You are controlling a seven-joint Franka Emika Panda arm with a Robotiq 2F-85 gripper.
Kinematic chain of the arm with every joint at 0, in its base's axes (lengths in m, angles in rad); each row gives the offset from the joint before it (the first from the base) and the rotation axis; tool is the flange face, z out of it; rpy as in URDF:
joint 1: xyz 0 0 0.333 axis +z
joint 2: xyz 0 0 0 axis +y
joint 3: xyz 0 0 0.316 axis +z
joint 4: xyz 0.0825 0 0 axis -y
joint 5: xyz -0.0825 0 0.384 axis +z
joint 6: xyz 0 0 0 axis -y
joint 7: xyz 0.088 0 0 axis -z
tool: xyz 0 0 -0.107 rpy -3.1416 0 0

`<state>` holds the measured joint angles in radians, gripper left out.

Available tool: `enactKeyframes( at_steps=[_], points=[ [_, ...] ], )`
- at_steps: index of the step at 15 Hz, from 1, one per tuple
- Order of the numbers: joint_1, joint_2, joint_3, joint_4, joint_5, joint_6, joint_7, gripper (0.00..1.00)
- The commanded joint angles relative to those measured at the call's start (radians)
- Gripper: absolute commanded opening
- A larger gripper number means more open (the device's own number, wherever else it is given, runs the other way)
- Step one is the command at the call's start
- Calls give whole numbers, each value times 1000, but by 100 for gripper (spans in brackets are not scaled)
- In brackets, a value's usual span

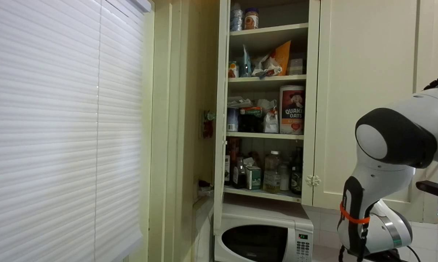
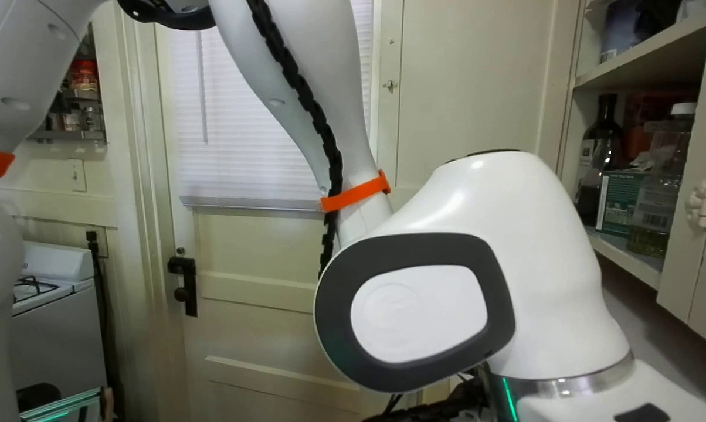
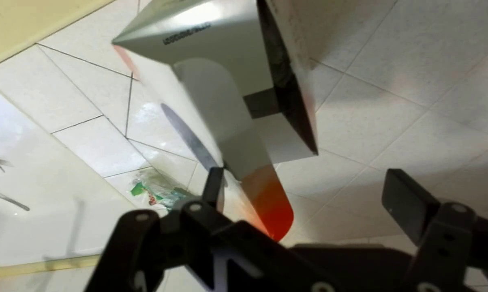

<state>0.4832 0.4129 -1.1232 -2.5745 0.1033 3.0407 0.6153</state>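
Gripper [image 3: 309, 198]: spread well apart.
Box [image 3: 248, 73]: nearest it, orange-ended flap [image 3: 266, 198] beside one finger [image 3: 213, 184] (touching? I can't tell from here).
Cupboard [image 1: 266, 136]: standing open.

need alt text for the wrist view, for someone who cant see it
The tool, jaws apart, sits near an open box whose long, orange-tipped flap shows between them; contact can't be told. Pale tiles lie behind, with what looks like a plastic bag at lower left.
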Motion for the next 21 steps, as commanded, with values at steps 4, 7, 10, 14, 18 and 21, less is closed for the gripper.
enactKeyframes(
  at_steps=[4, 7, 10, 14, 18, 21],
  points=[
    [-279, -132, 300, 4, 44, 9, -159, 100],
    [-415, -142, 446, 14, 63, -20, -206, 100],
    [-524, -131, 553, 24, 74, -32, -235, 100],
    [-622, -134, 653, 30, 76, -14, -261, 100],
    [-557, -178, 569, 10, 14, -14, -207, 100],
    [-447, -183, 423, 0, -46, -33, -138, 100]
  ],
)
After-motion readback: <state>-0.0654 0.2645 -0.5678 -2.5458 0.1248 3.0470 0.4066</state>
